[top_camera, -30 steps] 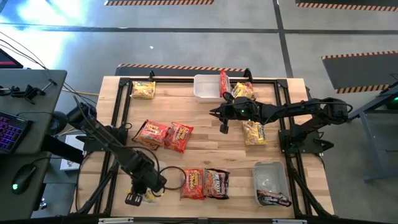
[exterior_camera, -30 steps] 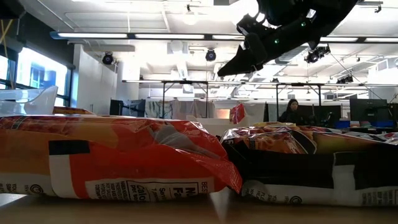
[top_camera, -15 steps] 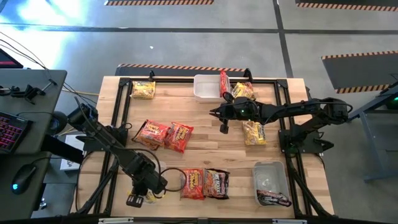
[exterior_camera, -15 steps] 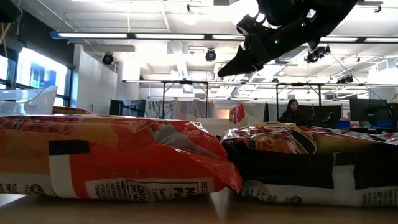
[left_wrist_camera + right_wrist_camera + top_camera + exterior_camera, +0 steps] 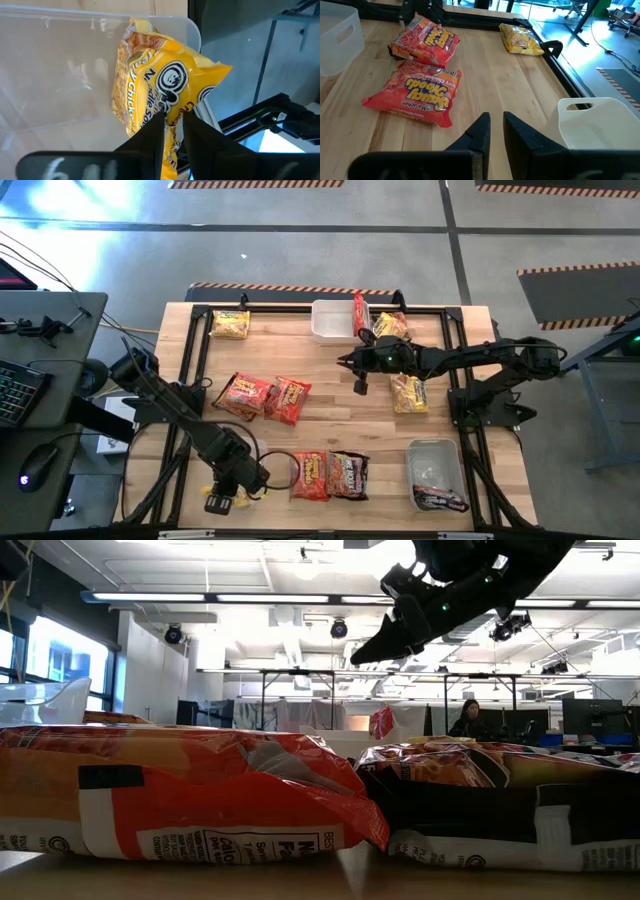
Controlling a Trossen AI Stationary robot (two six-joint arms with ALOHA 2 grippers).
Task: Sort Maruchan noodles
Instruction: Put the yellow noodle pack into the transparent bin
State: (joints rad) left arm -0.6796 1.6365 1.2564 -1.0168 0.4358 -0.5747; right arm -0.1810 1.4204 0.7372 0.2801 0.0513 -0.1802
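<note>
left gripper (image 5: 169,131): fingers nearly together on crinkly yellow chicken noodle packet (image 5: 159,85), over clear plastic tub (image 5: 55,65) for sorting
right gripper (image 5: 492,131): closed, empty, waiting mid-table

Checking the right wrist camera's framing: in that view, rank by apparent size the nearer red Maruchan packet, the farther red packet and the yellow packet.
1. Nearer red packet, largest.
2. Farther red packet.
3. Yellow packet, smallest.
The difference is probably distance from the camera.

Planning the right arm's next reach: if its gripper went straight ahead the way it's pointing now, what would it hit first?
Probably the bare wooden table top, passing beside the nearer red noodle packet, which lies ahead and slightly to one side of the right gripper. Depth is hard to judge.
</note>
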